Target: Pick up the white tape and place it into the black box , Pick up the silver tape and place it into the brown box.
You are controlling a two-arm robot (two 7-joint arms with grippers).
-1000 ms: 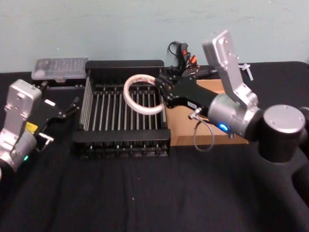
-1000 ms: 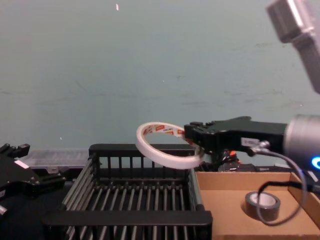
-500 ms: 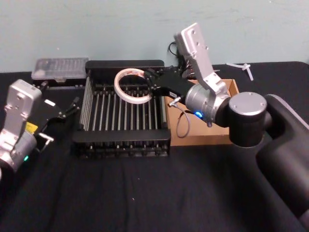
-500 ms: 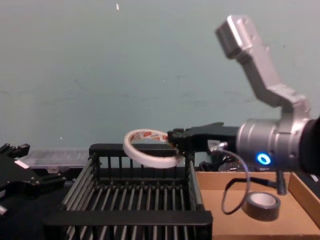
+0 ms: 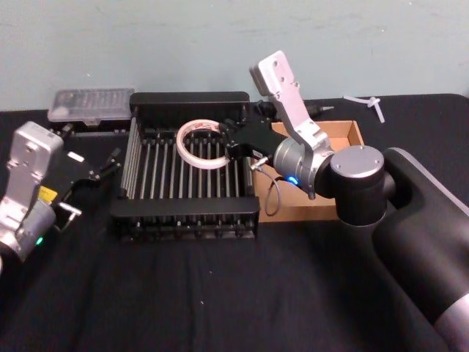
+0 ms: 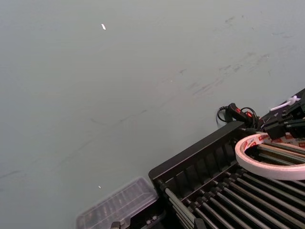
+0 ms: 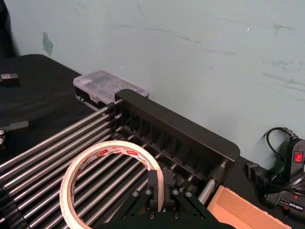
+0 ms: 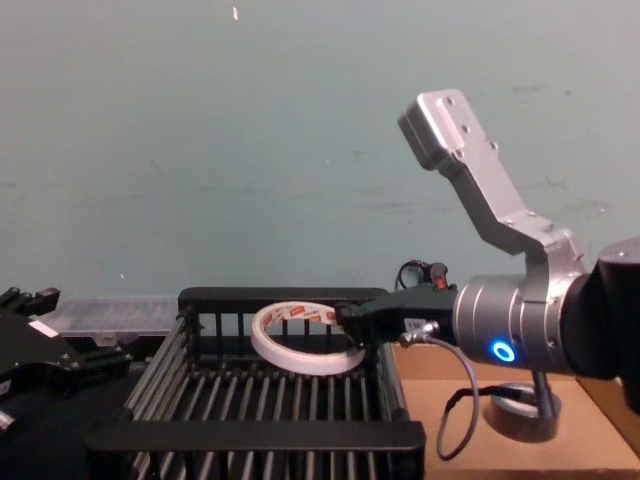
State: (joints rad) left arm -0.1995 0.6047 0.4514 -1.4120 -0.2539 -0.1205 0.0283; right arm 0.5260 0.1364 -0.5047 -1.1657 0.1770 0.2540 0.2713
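The right pincer (image 7: 159,191) is closed on the near edge of the white tape (image 7: 112,179), one finger inside the ring and one outside, so the thin band is clamped through its wall and carried nearly flat. That edge grip leaves the rest of the ring free, and it hangs over the black box (image 5: 183,99), about level with the top rim and well above the barred bottom. Held this high, a release should let it drop several centimetres and settle flat instead of rolling.

Just beside the crate, on the robot's right, the brown box (image 5: 344,132) lies with the right arm reaching across it. The silver tape (image 8: 515,415) rests on its cardboard floor, partly behind the arm, so that half of the task looks done.

The left pincer (image 5: 102,167) waits above the black bench (image 5: 220,293) to the left of the crate, its fingers apart and holding nothing.
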